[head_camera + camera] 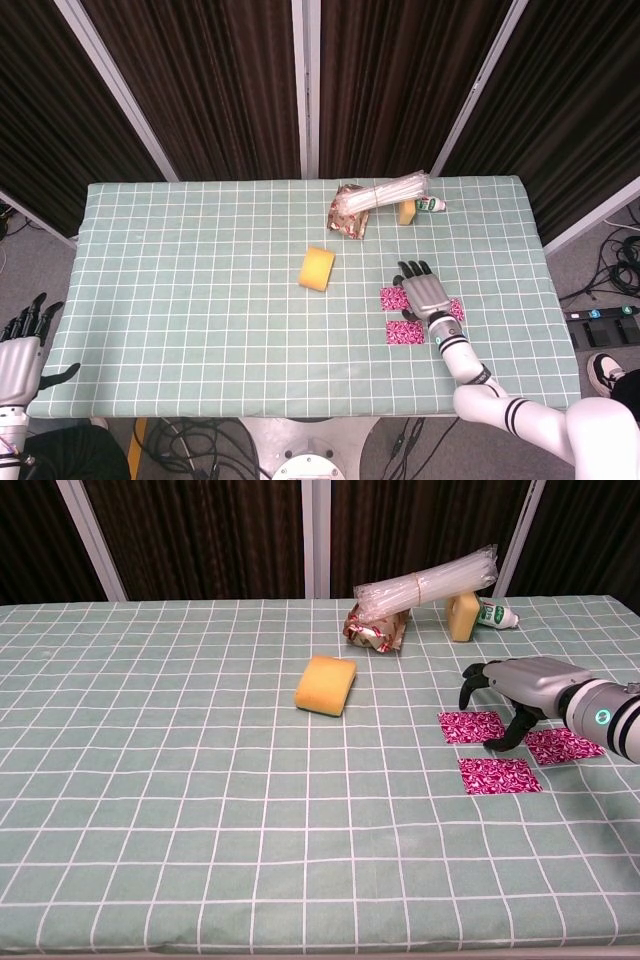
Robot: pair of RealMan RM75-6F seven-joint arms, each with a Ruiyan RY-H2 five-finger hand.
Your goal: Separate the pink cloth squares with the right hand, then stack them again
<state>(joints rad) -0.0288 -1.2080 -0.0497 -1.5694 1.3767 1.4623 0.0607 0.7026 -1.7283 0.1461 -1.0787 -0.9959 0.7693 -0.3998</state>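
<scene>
Pink cloth squares lie apart on the green checked tablecloth, dark curtains behind, right hand empty, fingers apart.

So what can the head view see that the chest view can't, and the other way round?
Only the head view shows the left hand, open beside the table's left edge, plus the floor cables and a shoe. Only the chest view shows all three pink cloth squares uncovered, lying apart. Both show the right hand above the squares, the yellow sponge, and the bundle of straws.
</scene>
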